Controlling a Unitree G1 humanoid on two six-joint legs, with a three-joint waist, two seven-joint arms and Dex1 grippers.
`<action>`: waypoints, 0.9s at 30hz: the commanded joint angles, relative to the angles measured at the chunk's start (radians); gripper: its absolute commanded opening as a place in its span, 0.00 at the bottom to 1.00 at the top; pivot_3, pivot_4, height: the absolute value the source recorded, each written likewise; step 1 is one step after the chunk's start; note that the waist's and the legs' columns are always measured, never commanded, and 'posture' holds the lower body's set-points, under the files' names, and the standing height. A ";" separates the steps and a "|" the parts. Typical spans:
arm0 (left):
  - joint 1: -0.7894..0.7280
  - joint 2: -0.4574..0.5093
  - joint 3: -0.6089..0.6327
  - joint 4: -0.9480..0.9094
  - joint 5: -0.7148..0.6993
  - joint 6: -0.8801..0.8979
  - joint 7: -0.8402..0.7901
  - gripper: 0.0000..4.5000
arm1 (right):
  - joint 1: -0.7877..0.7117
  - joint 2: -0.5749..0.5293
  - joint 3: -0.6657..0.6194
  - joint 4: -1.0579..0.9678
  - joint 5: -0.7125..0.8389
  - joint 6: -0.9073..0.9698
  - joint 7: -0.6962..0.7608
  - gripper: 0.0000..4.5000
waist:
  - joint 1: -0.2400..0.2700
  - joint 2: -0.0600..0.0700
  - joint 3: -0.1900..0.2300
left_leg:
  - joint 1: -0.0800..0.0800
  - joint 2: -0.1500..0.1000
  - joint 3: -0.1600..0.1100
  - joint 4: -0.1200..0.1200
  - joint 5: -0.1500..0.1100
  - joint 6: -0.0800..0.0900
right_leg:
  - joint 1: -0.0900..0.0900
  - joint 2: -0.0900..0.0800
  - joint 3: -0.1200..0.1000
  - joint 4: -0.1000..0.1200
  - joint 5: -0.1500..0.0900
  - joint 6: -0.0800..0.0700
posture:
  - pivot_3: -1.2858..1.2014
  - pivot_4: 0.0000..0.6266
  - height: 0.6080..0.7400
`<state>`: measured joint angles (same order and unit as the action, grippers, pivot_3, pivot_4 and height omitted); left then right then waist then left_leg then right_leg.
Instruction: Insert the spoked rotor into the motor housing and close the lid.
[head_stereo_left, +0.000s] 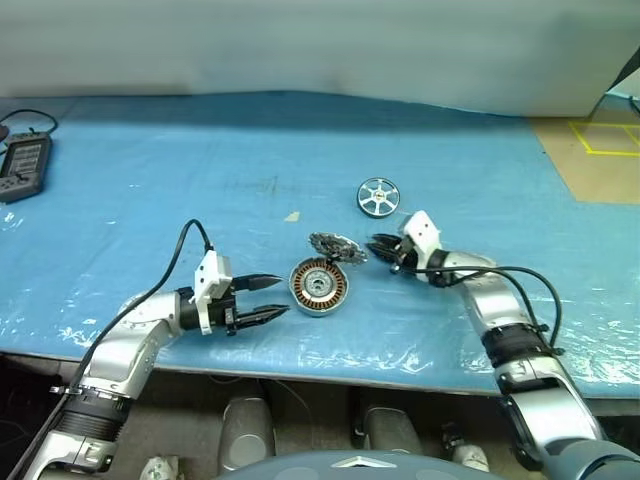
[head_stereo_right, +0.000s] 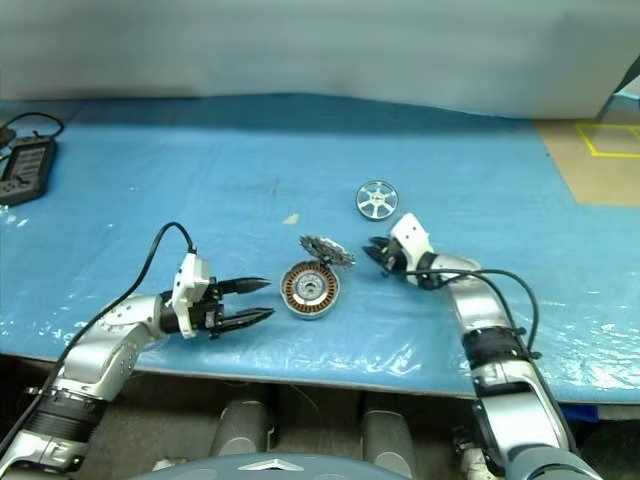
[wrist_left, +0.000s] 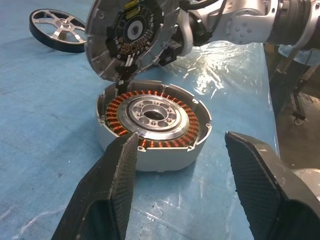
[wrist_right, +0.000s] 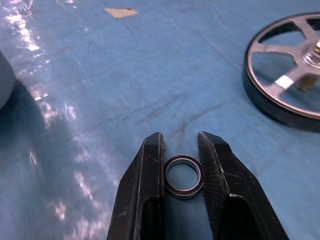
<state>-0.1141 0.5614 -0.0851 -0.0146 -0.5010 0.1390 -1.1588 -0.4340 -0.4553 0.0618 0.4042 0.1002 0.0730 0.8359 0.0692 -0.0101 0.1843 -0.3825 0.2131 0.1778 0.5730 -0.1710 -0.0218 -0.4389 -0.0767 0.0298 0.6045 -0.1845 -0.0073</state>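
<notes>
Blue plastic sheeting covers the worktop (head_stereo_left: 150, 170); near its middle, toward the front edge, sits the motor housing (head_stereo_left: 319, 286), a silver-rimmed puck with copper windings ringing a bright centre hub; the lid (head_stereo_left: 337, 247) is hinged or propped open at the housing's far side, tilted up with its dark segmented face toward the housing; the spoked rotor (head_stereo_left: 378, 196) lies flat on the sheet a little farther back and slightly to the right, well apart from the housing.

Left pincer (head_stereo_left: 262, 300) rests level just beside the housing on its left, fingers spread and empty, with the housing between and beyond their tips in the left wrist view; right pincer (head_stereo_left: 382, 250) sits just right of the lid, its fingers pressed onto a small dark bearing ring (wrist_right: 183, 176), seen pinched between them in the right wrist view, with the rotor nearby.

Judgement: the rotor is not yet inserted and the lid not yet closed; the step in hand seems to be handling this small ring; hold it lightly and level so it cannot squirt out; then the rotor wants a grip by its rim, lowered square over the centre hub; the left pincer could steady the housing; the raised lid must stay clear until the rotor is seated.
</notes>
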 joint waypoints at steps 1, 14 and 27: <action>-0.007 -0.004 0.014 0.007 0.006 -0.023 -0.023 0.65 | 0.046 -0.048 -0.041 -0.129 0.024 0.031 -0.002 0.13 | 0.000 0.000 0.000 | 0.000 0.000 0.000 -0.001 0.000 0.000 | 0.000 0.000 0.000 0.000 0.000 0.000 | 0.52 0.24 1.00; -0.042 -0.018 0.015 0.067 0.024 -0.045 -0.078 0.65 | 0.151 -0.120 -0.049 -0.318 0.034 0.088 0.009 0.13 | -0.001 0.000 0.000 | 0.000 0.000 0.000 -0.003 0.000 0.000 | -0.001 0.001 0.000 -0.001 -0.004 0.006 | 0.52 0.24 1.00; -0.030 -0.015 0.025 0.067 0.034 -0.051 -0.086 0.65 | 0.204 -0.176 -0.029 -0.410 0.002 -0.002 0.047 0.13 | -0.001 0.000 0.000 | 0.000 0.000 0.000 -0.003 0.000 0.000 | -0.001 0.000 0.000 -0.002 -0.005 0.007 | 0.52 0.24 1.00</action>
<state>-0.1449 0.5430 -0.0805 0.0660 -0.4640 0.1042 -1.2394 -0.2466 -0.6133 0.0328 0.0466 0.1000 0.0918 0.8713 0.0685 -0.0100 0.1844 -0.3826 0.2130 0.1781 0.5698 -0.1712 -0.0219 -0.4400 -0.0765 0.0303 0.6029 -0.1895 -0.0001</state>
